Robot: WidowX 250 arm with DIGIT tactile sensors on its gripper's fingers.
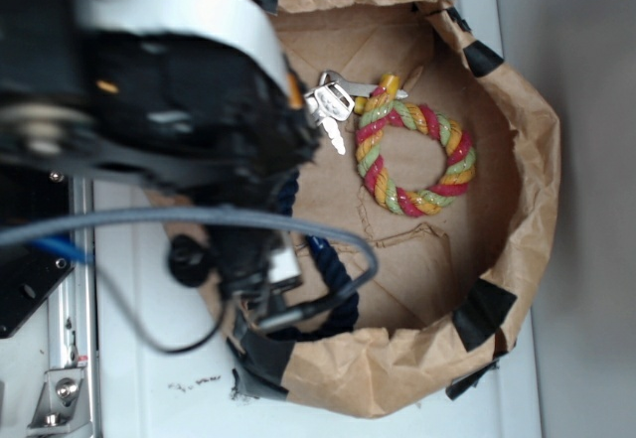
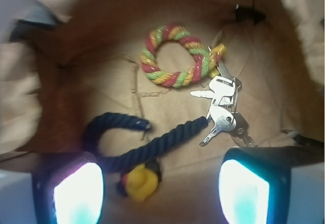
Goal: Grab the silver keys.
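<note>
- Hovering above the brown paper bag [image 1: 527, 160], the gripper [image 2: 161, 183] holds its jaws spread and empty, both glowing fingertips [image 2: 78, 196] framing the floor, presumably to line up a descent
- the silver keys [image 2: 223, 113] lie flat near the bag's wall, just beside the multicoloured rope ring [image 2: 175, 56]; the dark navy rope [image 2: 147, 145] ends touching or nearly touching them
- shiny, fanned blades, several heads bunched together
</note>
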